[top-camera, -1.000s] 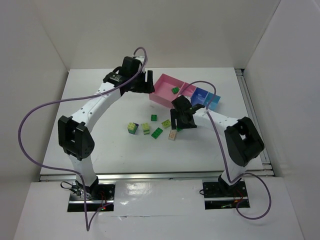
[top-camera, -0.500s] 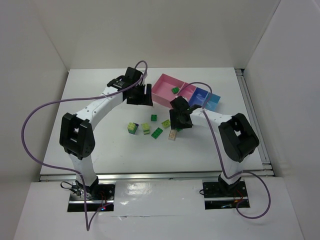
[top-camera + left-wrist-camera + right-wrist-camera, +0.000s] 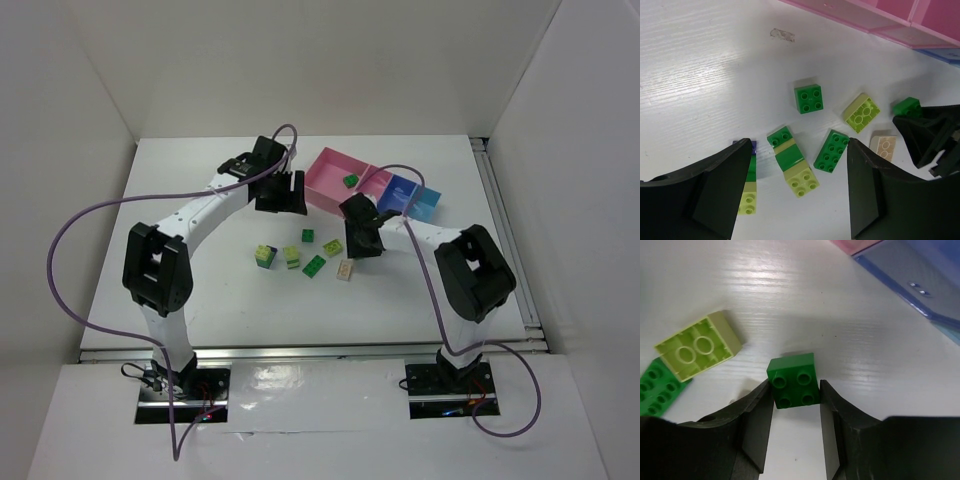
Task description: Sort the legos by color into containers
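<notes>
Legos (image 3: 314,265) lie loose mid-desk: green, lime, one tan. At their right my right gripper (image 3: 795,390) pinches a green brick (image 3: 792,380) resting on the desk. Left gripper (image 3: 799,147) hangs spread wide above the pile. Bins (image 3: 330,170) sit toward the far right corner — one green piece (image 3: 351,180) inside the pink.

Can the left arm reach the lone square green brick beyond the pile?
Probably yes: the left gripper is open, and the square green brick lies flat just ahead of it, with nothing touching or covering it.
</notes>
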Robot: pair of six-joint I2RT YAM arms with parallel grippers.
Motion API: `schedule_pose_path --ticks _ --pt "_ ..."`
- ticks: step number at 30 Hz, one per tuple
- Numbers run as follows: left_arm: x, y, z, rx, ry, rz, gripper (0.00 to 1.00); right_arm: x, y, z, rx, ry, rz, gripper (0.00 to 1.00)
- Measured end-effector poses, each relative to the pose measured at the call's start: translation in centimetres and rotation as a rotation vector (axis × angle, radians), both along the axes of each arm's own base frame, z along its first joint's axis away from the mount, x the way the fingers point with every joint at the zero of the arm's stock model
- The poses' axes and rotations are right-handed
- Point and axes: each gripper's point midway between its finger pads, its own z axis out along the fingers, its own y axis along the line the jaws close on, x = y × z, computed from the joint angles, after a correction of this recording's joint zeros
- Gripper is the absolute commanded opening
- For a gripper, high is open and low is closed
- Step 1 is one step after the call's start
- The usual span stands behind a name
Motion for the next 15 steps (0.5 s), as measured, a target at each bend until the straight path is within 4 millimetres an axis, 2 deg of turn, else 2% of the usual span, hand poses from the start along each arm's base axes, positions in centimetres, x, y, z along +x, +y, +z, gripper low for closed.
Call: schedule_pose_path --ticks 4,5,7,11,13,15 --pt "0.1 0.1 0.0 0.006 -0.004 0.004 0.8 0.7 0.3 3.1 0.026 -0.058 -0.007 0.36" --pt "0.1 0.2 0.0 0.009 -0.004 0.006 0.8 1.7 0.7 5.1 0.05 -0.103 -0.011 0.36" --pt "0.2 0.3 0.0 0.012 -0.007 0.009 0.8 3.9 1.5 8.7 0.092 -0.193 -0.027 0.36" --pt "0.1 0.4 -0.3 0.019 -0.002 0.013 0.8 8.3 2.6 13.9 0.155 -0.321 -0.063 0.37" --pt "0.1 0.5 -0.3 0.024 -0.001 0.016 0.8 11.1 2.7 14.9 0.164 -0.351 -0.088 0.38" --pt "-0.1 0.5 -0.7 0.03 0.01 0.015 0.8 14.3 3.0 15.1 0.168 -0.374 -0.105 0.41"
